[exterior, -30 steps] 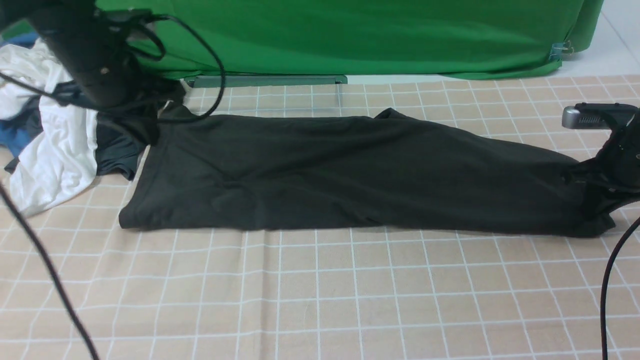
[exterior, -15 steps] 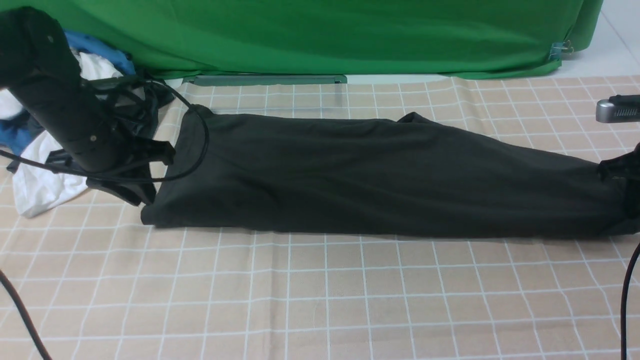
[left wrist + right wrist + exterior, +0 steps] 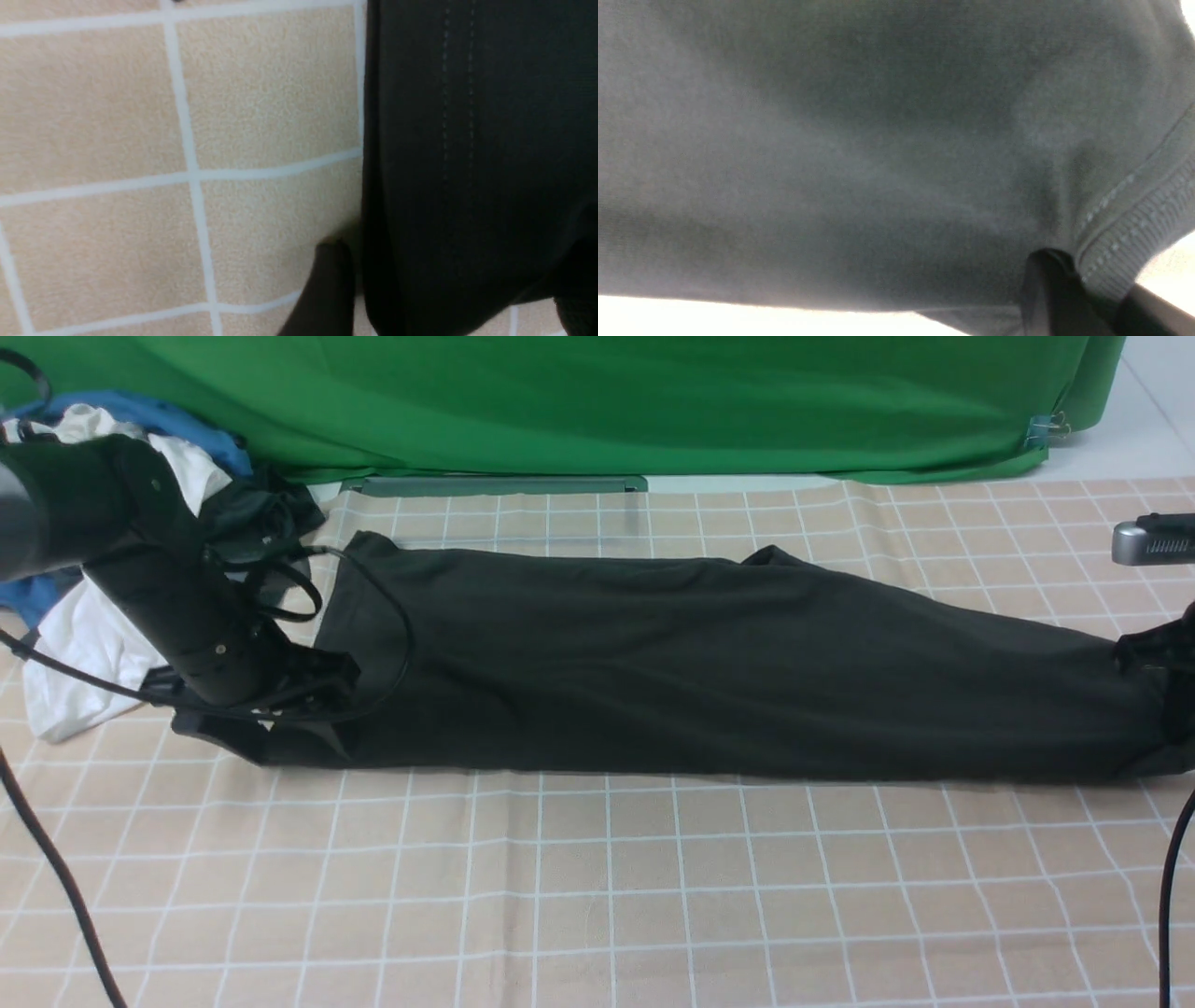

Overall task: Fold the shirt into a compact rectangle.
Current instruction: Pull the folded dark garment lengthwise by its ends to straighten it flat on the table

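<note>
the shirt (image 3: 709, 663) lay stretched as a long narrow strip across the table (image 3: 597, 896), hem (image 3: 458, 116) toward the robot's left, collar end toward its right. the step appeared to be a fresh grasp at the hem: close squarely over all layers, with the far end held taut. the left hand (image 3: 289, 705) stood wide, one finger (image 3: 327, 284) on the table beside the hem, holding nothing. the right hand (image 3: 1099, 298) was pinched on the ribbed collar (image 3: 1134, 252).
</note>
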Available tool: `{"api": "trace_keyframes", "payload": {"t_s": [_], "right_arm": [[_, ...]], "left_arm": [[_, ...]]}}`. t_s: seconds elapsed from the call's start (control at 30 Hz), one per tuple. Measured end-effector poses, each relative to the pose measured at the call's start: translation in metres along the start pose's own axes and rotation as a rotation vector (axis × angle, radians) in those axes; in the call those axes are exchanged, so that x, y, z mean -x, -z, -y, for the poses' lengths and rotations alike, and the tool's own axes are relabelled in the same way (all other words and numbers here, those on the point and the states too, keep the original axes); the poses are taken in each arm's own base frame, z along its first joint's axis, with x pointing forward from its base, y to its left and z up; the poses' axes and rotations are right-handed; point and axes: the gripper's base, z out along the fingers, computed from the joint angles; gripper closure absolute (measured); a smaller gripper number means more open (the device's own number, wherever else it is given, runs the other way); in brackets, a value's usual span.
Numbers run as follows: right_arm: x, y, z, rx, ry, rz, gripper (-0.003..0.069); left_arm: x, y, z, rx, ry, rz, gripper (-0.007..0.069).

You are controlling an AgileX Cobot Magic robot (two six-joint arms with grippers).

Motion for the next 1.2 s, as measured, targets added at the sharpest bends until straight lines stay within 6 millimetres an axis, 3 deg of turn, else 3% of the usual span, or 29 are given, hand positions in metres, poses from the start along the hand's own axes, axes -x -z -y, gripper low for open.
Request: {"api": "trace_keyframes", "payload": {"t_s": [0.17,0.27,0.37,0.5,0.7,0.8,1.0,1.03,1.1,1.2], "right_arm": [[-0.002,0.006,0.000,0.000,0.008,-0.003,0.0596],[-0.007,0.013,0.000,0.003,0.021,-0.024,0.0596],[-0.012,0.020,-0.001,0.007,0.022,-0.044,0.0596],[-0.020,0.028,0.000,0.012,0.017,-0.066,0.0596],[-0.039,0.016,-0.001,0.015,0.016,-0.144,0.0596],[-0.047,0.008,-0.002,0.019,0.018,-0.184,0.0580],[-0.051,0.003,0.003,-0.033,0.032,-0.191,0.0402],[-0.049,0.004,0.006,-0.077,0.019,-0.176,0.0329],[-0.044,0.010,0.011,-0.128,-0.026,-0.154,0.0258],[-0.041,0.019,0.013,-0.150,-0.055,-0.135,0.0230]], "left_arm": [[-0.002,0.000,0.001,-0.013,-0.009,-0.033,0.0509],[-0.003,0.014,0.003,0.002,-0.016,0.003,0.0578],[-0.007,0.038,0.006,0.046,-0.009,0.043,0.0586],[-0.027,0.067,0.011,0.105,0.021,0.019,0.0586],[-0.068,0.058,0.012,0.112,0.067,-0.081,0.0586],[-0.079,0.052,0.012,0.114,0.071,-0.114,0.0586],[-0.083,0.051,0.011,0.121,0.081,-0.121,0.0538],[-0.083,0.051,0.011,0.128,0.082,-0.122,0.0498],[-0.082,0.053,0.009,0.151,0.076,-0.123,0.0419],[-0.079,0.058,0.008,0.168,0.070,-0.123,0.0344]]}}
